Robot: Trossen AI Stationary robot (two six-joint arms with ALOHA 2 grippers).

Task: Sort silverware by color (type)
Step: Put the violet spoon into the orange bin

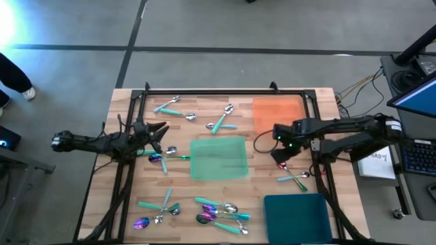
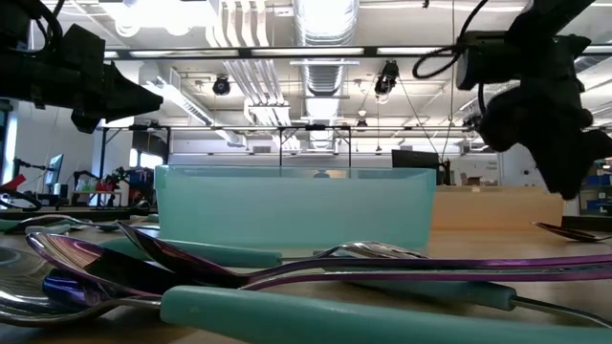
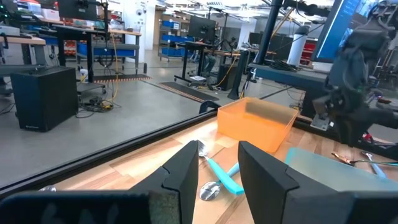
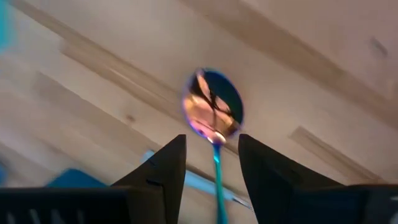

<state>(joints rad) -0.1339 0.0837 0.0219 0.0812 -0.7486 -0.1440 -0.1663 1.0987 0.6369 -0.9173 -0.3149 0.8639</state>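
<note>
spoon (image 4: 213, 107) with iridescent purple-gold bowl and teal stem lies under the right hand (image 4: 211, 163), fingers parted.

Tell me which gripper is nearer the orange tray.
Right. The right gripper hangs at the near edge of the orange tray; the left gripper is far off, beyond the green tray.

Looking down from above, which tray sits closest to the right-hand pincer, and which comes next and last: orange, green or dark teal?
From the right pincer outward:
1. Orange tray, just beyond it at the table's back edge.
2. Green tray, toward the table's middle.
3. Dark teal tray, at the front edge.
</note>
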